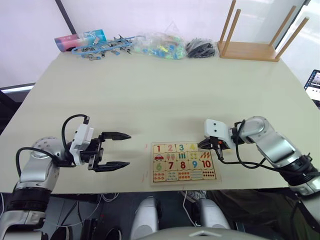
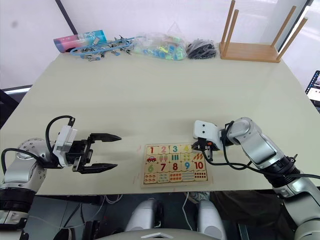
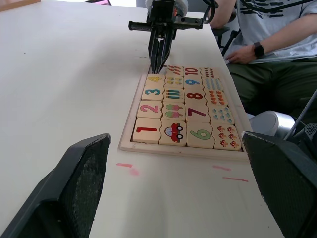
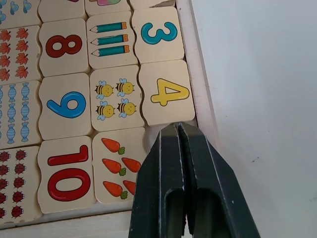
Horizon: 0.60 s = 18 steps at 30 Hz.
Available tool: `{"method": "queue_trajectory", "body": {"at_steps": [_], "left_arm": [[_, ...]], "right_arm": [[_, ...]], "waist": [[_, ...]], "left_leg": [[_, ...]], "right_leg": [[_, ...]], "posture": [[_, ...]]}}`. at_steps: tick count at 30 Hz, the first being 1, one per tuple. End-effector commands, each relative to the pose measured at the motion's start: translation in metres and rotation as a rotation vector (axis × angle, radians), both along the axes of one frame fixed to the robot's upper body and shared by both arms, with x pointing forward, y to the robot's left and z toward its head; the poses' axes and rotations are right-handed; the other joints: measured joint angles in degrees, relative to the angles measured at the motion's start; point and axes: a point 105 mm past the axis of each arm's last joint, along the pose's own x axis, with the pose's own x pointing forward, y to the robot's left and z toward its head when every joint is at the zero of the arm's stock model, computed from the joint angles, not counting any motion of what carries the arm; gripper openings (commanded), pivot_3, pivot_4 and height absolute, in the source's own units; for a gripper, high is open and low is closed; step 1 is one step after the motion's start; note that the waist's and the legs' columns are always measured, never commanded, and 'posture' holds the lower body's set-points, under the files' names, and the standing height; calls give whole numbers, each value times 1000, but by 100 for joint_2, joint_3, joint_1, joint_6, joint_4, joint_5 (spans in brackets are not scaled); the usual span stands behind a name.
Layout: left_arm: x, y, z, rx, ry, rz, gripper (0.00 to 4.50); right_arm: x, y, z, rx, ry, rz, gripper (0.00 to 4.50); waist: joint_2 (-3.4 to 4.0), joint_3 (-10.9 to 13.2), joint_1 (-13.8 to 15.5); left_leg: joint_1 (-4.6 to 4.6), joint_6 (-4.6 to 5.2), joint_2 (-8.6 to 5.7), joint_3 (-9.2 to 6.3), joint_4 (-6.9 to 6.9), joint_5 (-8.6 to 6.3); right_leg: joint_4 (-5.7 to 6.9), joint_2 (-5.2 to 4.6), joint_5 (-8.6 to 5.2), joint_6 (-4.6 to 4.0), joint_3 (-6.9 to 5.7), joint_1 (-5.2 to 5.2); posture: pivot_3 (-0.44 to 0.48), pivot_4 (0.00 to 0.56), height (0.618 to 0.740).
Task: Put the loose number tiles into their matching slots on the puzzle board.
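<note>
Pale table, white walls behind. Left gripper at 9 o'clock of the puzzle board, fingers spread, empty. Right gripper pressed together over the board's top-right slot, beside the 4 tile. Upturned stool at 1 o'clock.

Puzzle board — pale smooth wood — on a matt table.

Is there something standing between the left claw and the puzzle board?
Nothing visible. Bare table lies between the open left claw and the puzzle board. The shut right claw is at the board's other end, beside tile 4.
</note>
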Motion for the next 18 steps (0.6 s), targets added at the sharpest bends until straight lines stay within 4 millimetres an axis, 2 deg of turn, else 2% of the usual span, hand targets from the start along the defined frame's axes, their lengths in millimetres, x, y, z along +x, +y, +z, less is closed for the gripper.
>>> {"method": "queue_trajectory", "body": {"at_steps": [1,10,12,18], "left_arm": [[-3,3,8,4,-33,-25,4500],[0,7,9,-55,-2,69,4500],[0,8,8,-58,6,100,4500],[5,15,3,-71,12,237,4500]], "right_arm": [[0,-4,6,5,-23,1,35],[1,-17,18,102,-86,-70,35],[1,-19,25,172,-105,-113,35],[-5,-41,39,337,-178,-243,35]], "waist": [[0,0,0],[-1,-1,6],[-1,-1,1],[-5,-3,40]], "left_leg": [[0,0,0,0,0,0],[0,0,0,0,0,0],[1,0,0,0,0,0],[0,0,-1,-2,0,0]], "right_leg": [[0,0,0,0,0,0],[0,0,0,0,0,2],[1,0,0,1,0,2],[0,-1,0,1,1,5]], "posture": [[0,150,738],[0,150,738],[0,150,738],[0,150,738]]}}
